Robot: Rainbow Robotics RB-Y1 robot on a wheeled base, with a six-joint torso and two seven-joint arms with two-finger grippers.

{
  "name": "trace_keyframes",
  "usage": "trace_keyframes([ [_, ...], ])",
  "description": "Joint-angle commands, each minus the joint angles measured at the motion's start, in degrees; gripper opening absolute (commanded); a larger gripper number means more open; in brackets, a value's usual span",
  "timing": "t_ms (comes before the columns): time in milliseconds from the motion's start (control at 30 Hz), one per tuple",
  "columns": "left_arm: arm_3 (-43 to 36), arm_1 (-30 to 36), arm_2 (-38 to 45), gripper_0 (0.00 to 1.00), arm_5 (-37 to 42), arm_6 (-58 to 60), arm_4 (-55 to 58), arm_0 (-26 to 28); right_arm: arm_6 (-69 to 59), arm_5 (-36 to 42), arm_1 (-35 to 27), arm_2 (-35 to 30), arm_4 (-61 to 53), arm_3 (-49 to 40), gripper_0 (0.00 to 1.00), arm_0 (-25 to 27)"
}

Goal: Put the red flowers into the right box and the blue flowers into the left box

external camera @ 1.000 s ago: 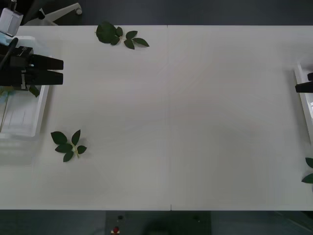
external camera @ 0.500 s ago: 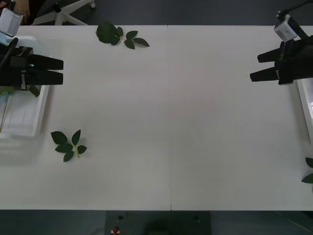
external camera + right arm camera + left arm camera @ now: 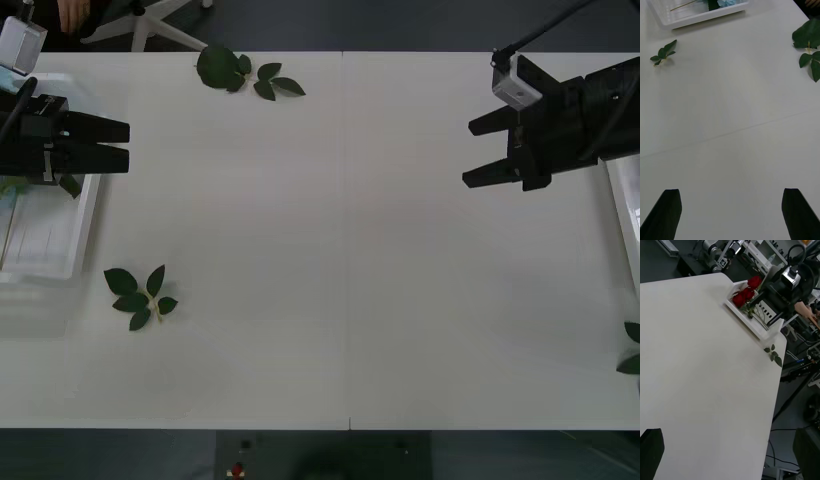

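The left box sits at the left end of the white table, and I'll place everything else from it. Inside it lie blue flowers (only a pale cluster and a thin stem show past the rim). The left gripper hangs above that box's inner edge, black fingers fully open, holding nothing.

Far across the table from the left box, at the opposite end, is the right box, and the red flowers are bunched in it, blooms together, stems trailing along the tray. The right gripper hovers over the tabletop just inward of that tray, fingers spread wide and empty.

A leaf sprig lies on the table just beside the left box's near corner. A second, larger sprig rests at the table's far edge, somewhat farther from the box. A few more leaves poke in at the far-right edge, near the right box.
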Motion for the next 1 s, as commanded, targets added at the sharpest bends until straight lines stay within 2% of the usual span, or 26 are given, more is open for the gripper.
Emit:
trace_keyframes([
  [33, -0.2, 0.15, 0.68, 1.0, 0.26, -1.51, 0.31, -1.29, 1.82, -0.18, -0.6, -1.39, 0.19, -1.07, 0.78, -1.18],
  [433, -0.2, 0.15, 0.68, 1.0, 0.26, -1.51, 0.31, -1.29, 1.82, -0.1, 0.02, -1.3, 1.51, -1.16, 0.78, -1.18],
  [533, -0.2, 0.15, 0.68, 1.0, 0.26, -1.51, 0.31, -1.29, 1.82, -0.1, 0.02, -1.3, 1.51, -1.16, 0.97, -1.18],
  [567, -0.2, 0.15, 0.68, 1.0, 0.26, -1.51, 0.31, -1.29, 1.82, -0.1, 0.02, -1.3, 1.51, -1.16, 1.0, -1.18],
  [1000, -0.2, 0.15, 0.68, 1.0, 0.26, -1.51, 0.31, -1.29, 1.82, -0.1, 0.02, -1.3, 1.51, -1.16, 1.0, -1.18],
])
